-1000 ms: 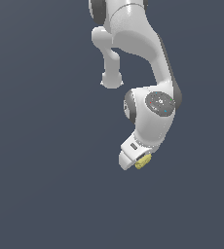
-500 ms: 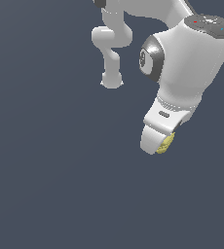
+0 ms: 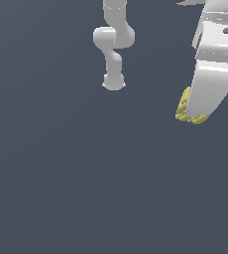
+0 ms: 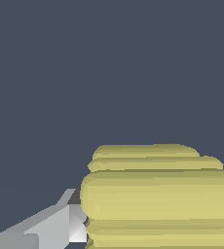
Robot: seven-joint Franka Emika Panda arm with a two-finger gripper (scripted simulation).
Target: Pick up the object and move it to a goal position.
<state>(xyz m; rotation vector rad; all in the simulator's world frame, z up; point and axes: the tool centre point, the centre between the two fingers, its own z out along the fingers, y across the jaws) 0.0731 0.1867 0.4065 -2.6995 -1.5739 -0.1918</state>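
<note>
One object [image 3: 186, 107] only, pale yellow and ridged, clamped at the tip of the hand [image 3: 198, 115]. Compared with a second back, hand and load much larger in the exterior view and shifted from low centre toward 3 o'clock; half a second back, already nearer and further toward the exterior view's right. Meaning, by judgement: pick-up done, carry stage under way, chunk travelling with the hand and not left behind. No goal marker visible in either view, so remaining travel impossible to gauge.

Relative to the hand: in the exterior view, object peeking out at about 8 o'clock of the white hand's lower end, touching it, mostly hidden behind the white casing. Only its ridged edge and a sliver under the tip showing. In the wrist view, object [image 4: 160, 194] filling the area from 4 to 6 o'clock, stacked horizontal ridges plain to see, with one grey finger [image 4: 46, 226] pressed against its side near 7 o'clock. Second finger out of sight, presumably behind the chunk.

Hand state: clenched on the object, judged from the finger contact and the chunk hanging off the tip with nothing beneath it. Plain dark surface all round, nothing else near. Arm base [image 3: 113, 82] well apart, near 12 o'clock in the exterior view.
</note>
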